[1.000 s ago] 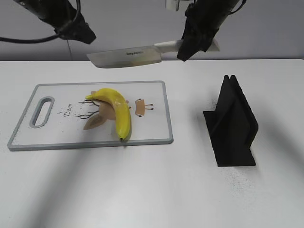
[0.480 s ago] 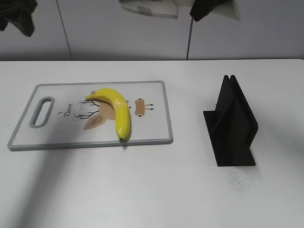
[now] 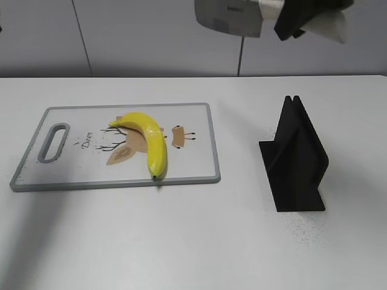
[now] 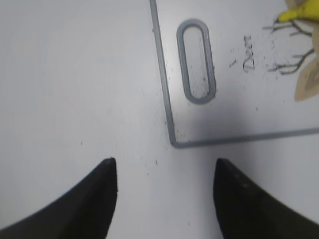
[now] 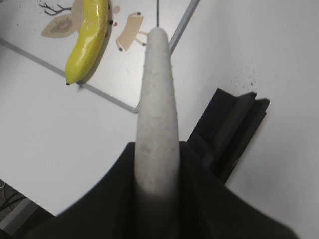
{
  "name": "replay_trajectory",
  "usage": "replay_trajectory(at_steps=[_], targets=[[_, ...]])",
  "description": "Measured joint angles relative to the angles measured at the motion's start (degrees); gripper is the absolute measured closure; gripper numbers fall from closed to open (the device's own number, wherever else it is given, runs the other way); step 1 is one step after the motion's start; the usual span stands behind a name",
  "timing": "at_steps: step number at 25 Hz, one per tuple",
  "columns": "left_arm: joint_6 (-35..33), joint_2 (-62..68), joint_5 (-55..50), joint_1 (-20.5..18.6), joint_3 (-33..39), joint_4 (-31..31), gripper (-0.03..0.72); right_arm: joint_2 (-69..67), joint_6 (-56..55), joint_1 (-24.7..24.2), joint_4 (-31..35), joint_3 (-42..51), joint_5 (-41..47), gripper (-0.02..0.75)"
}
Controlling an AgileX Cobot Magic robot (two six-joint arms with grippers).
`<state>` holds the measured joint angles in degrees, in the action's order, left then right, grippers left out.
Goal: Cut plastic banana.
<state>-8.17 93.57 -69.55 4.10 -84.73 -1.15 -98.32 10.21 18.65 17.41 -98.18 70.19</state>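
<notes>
The plastic banana lies on the cutting board, curving from its stem near the board's middle to its dark tip at the near edge, exactly where it lay a second ago. What has changed is the knife: a second ago its blade hung level just above the far edge of the board, and now it sits at the very top of the exterior view, shifted right, toward the space above the black knife stand. The right gripper is clamped on the pale handle (seen end-on in its wrist view). The left gripper, fingers spread and holding nothing, hovers off the board's handle-slot corner. Judging by this, the cutting is over and the knife is on its way back to its stand.
</notes>
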Motion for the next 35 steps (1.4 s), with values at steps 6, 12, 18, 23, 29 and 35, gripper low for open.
replay_trajectory(at_steps=[6, 12, 18, 23, 29, 35], targets=[[0.0, -11.3, -0.2, 0.0, 15.5, 0.0, 0.097, 11.7, -3.4, 0.0, -0.4, 15.3, -7.7, 0.549], [0.0, -23.6, 0.8, 0.0, 28.0, -0.2, 0.097, 20.3, -7.8, 0.0, -3.0, 28.8, -15.6, 0.549], [0.0, -37.8, 1.8, 0.0, 37.3, -0.2, 0.097, 26.0, -13.5, 0.0, -6.8, 38.8, -22.1, 0.549], [0.0, -50.5, 1.7, 0.0, 42.9, -0.6, 0.097, 28.9, -17.3, 0.0, -9.1, 44.3, -26.5, 0.549], [0.0, -66.6, 1.5, 0.0, 46.8, -2.7, 0.097, 30.7, -21.6, 0.0, -10.1, 50.5, -31.9, 0.549], [0.0, -80.3, -0.2, 0.0, 49.1, -3.6, 0.097, 30.7, -23.3, 0.0, -10.4, 55.3, -36.6, 0.549]])
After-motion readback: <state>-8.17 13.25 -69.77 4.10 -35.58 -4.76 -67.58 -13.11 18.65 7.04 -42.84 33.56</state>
